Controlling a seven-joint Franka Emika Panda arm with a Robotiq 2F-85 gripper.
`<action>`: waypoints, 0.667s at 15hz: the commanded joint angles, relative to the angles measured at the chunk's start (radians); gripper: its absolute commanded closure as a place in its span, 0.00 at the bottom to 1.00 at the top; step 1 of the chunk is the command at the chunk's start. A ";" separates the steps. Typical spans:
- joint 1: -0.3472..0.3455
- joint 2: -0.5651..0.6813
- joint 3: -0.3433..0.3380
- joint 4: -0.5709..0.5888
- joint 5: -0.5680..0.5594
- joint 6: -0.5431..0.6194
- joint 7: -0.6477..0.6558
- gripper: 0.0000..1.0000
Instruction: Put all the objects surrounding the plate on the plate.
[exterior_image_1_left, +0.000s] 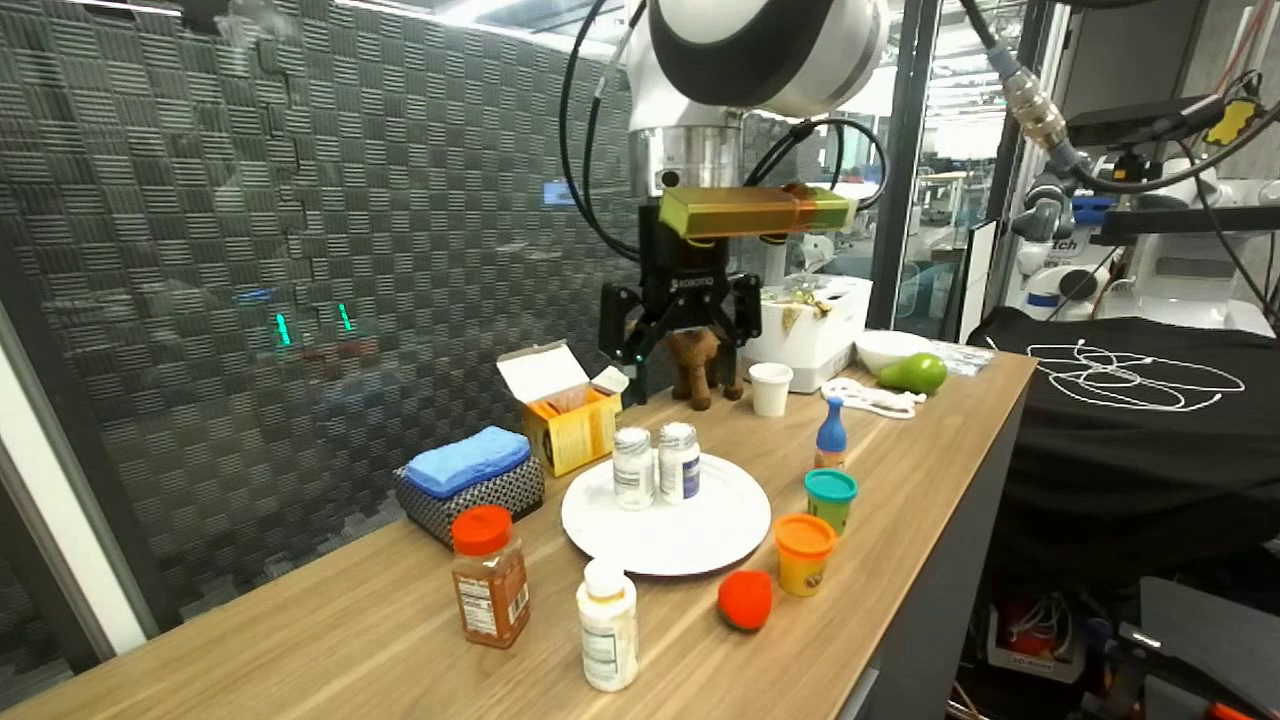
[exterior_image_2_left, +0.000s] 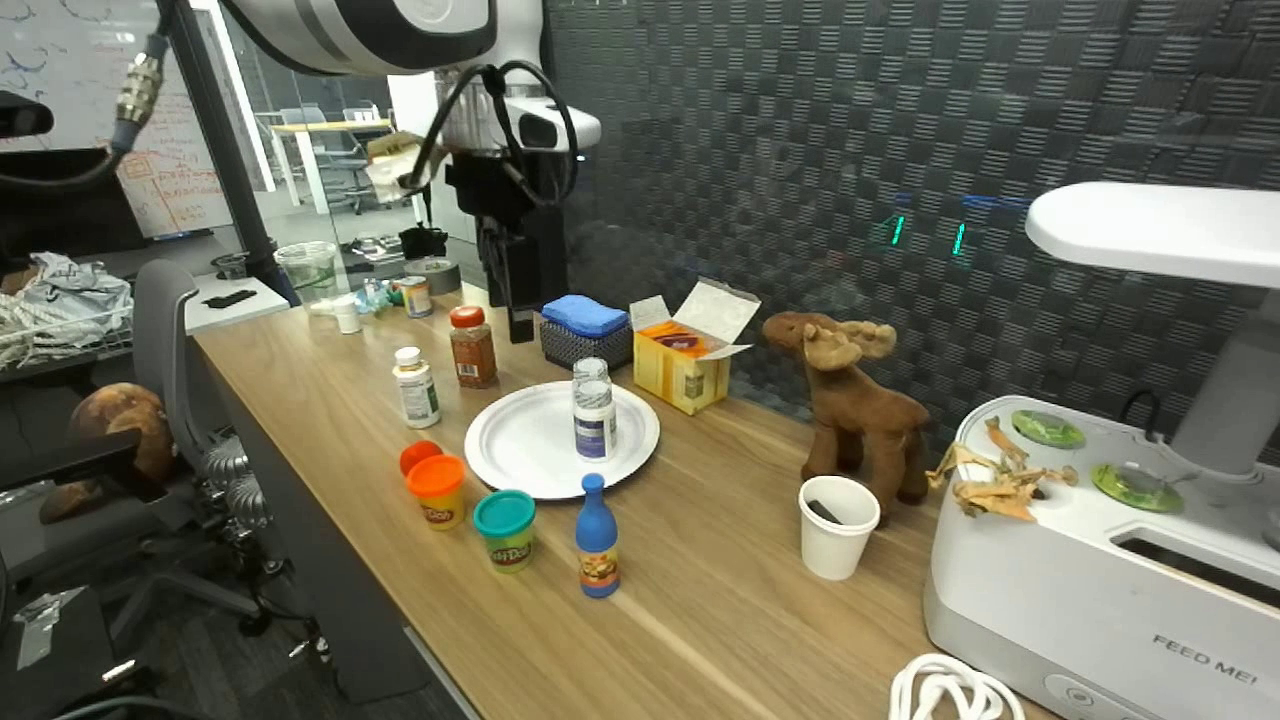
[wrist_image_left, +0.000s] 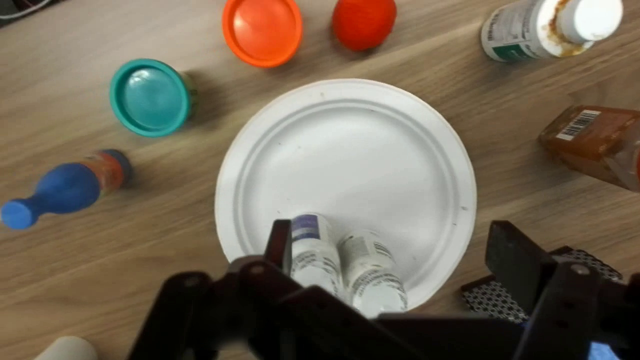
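i count two pill bottles (wrist_image_left: 369, 262) on the plate (wrist_image_left: 350, 170), wrist-view centre; remaining: teal cup (wrist_image_left: 150, 97), orange cup (wrist_image_left: 262, 31), ball (wrist_image_left: 364, 23), white bottle (wrist_image_left: 537, 28), jar (wrist_image_left: 595, 142), probably blue bottle (wrist_image_left: 70, 187). claw (wrist_image_left: 390, 242) spread wide, empty.

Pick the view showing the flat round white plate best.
Wrist view: it looks down on the plate, so circle and ridge read clearly, though two white pill bottles and the black jaws hide part of the rim. Both exterior views show it foreshortened, bottles upright on it.
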 joint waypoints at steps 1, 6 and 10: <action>-0.029 -0.096 -0.018 -0.143 -0.008 0.065 0.058 0.00; -0.084 -0.149 -0.046 -0.282 0.037 0.179 0.158 0.00; -0.122 -0.139 -0.064 -0.339 0.042 0.237 0.230 0.00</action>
